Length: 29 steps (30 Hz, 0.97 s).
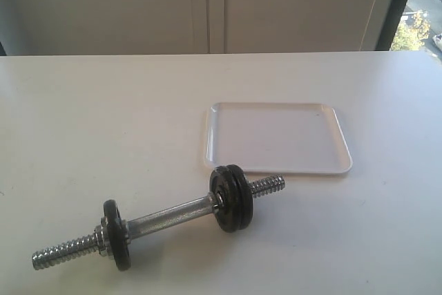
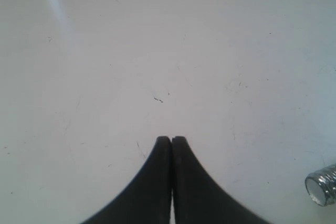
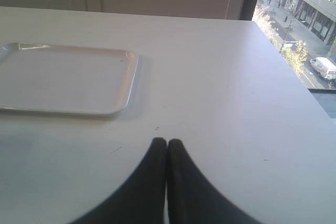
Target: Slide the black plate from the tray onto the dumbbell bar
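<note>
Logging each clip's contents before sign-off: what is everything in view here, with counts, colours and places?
table: one, white, under everything
tray: one, white, right of centre on the table, behind the bar's right end, nothing on it
dumbbell bar: one, chrome, lying slantwise on the table in front of the tray
black plates: apparently three, black, all on the bar; one near its left end, what looks like two pressed together near its right end
window: one, at the far right, street outside
left claw: one, black, shut, over bare table near one threaded tip of the bar
right claw: one, black, shut, over bare table, apart from the tray
</note>
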Available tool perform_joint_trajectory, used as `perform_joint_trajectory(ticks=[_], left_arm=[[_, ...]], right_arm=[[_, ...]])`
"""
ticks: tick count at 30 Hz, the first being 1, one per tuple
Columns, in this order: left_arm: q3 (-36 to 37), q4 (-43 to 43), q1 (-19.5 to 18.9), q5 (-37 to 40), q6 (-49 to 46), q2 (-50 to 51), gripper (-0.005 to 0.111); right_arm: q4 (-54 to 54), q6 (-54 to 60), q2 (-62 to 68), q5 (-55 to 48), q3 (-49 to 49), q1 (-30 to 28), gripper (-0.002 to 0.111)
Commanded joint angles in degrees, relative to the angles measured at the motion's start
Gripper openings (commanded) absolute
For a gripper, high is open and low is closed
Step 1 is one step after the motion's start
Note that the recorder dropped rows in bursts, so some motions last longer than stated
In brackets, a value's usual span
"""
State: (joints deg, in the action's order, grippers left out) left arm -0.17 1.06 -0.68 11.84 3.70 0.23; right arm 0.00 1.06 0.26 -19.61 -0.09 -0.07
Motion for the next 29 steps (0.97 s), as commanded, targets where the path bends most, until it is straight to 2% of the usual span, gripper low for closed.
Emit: perform_joint_trajectory(ticks=[1,29], left_arm=[[0.2,-0.2,0.2,0.3,0.3,-0.2,0.0],[0.2,-0.2,0.2,0.3,0.3,-0.2,0.0]], right_arm=[[0.0,0.3,-0.3,0.4,0.1,-0.5,0.0],[0.0,0.3,-0.3,0.3,0.1,1.0,0.0]])
